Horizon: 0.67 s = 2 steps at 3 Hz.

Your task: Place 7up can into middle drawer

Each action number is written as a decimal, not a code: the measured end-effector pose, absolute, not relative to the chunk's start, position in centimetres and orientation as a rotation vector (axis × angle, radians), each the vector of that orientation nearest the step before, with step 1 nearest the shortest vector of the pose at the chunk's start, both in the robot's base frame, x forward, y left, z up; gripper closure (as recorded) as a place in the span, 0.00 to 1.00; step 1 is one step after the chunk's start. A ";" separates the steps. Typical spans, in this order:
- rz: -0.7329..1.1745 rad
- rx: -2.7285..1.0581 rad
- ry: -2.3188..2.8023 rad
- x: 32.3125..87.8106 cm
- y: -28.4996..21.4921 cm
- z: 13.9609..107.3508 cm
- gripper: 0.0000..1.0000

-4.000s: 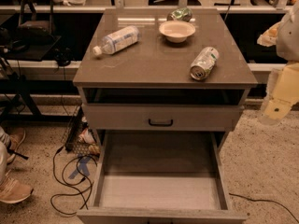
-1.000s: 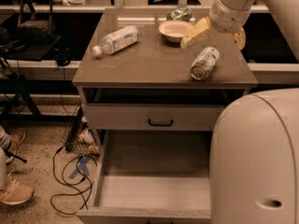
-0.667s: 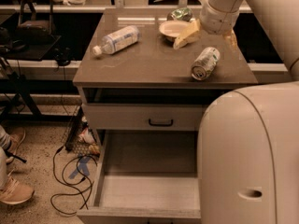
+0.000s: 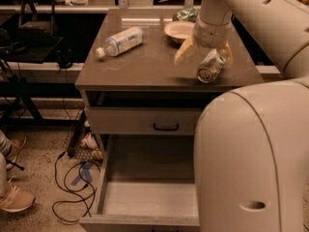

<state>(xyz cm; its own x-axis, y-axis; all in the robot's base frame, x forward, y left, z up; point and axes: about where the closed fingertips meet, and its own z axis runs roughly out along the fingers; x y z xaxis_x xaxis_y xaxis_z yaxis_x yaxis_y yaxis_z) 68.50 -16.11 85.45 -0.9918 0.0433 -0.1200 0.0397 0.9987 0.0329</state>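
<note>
Gripper is down over the 7up can, which lies on its side at the right of the cabinet top. Jaws are spread, one finger either side of it, possibly touching. Below, the middle drawer stands pulled out.

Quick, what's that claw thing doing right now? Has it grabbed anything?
Gripper: open, fingers spread on either side of the 7up can, which lies on its side on the cabinet top; holding nothing.
</note>
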 end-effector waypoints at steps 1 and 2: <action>0.059 0.081 3.042 67.5 -15.4 83.5 0.38; 0.052 0.082 3.058 66.5 -15.2 82.9 0.60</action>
